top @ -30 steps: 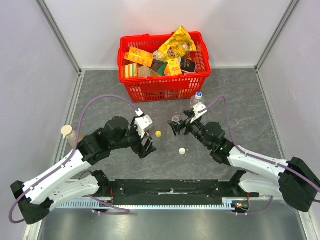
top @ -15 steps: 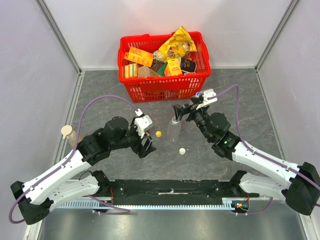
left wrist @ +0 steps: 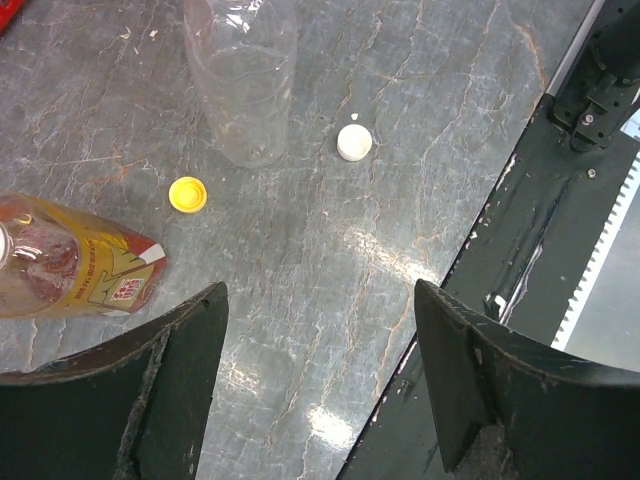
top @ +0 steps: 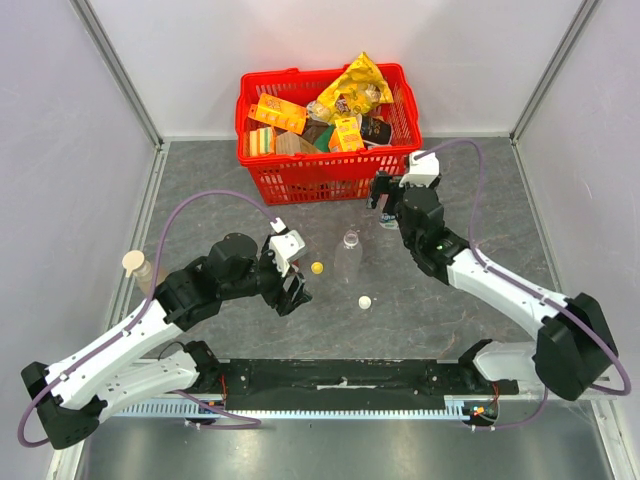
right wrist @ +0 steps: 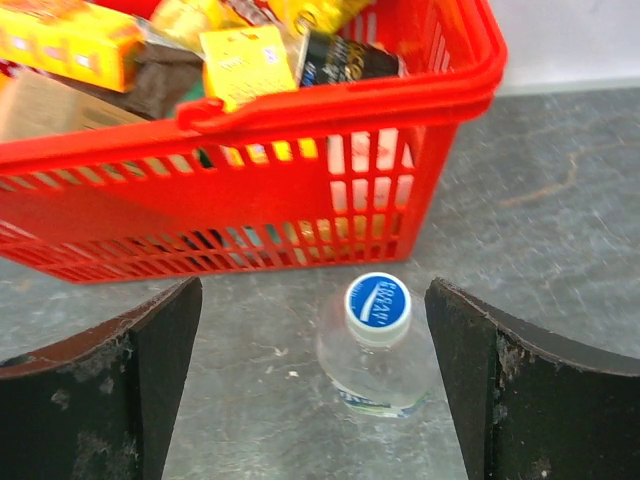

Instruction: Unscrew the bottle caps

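A blue cap (right wrist: 378, 302) is still on a small clear bottle (right wrist: 377, 378) standing just in front of the red basket (right wrist: 250, 200). My right gripper (right wrist: 312, 292) is open, one finger on each side of that bottle and clear of it. In the top view the right gripper (top: 384, 200) covers most of this bottle. A yellow cap (left wrist: 187, 194) and a white cap (left wrist: 354, 142) lie loose on the table near an uncapped clear bottle (top: 348, 256). My left gripper (left wrist: 320, 335) hovers open over bare table, holding nothing.
A bottle with a yellow and red label (left wrist: 80, 270) stands beside the left gripper. A brownish bottle with a beige cap (top: 135, 264) stands at the left wall. The basket (top: 262, 178) is full of packets. The black base rail (left wrist: 540, 200) runs along the near edge.
My right arm moved away from the uncapped clear bottle and swung back and to the right, over the blue-capped bottle. The left arm stayed where it was.
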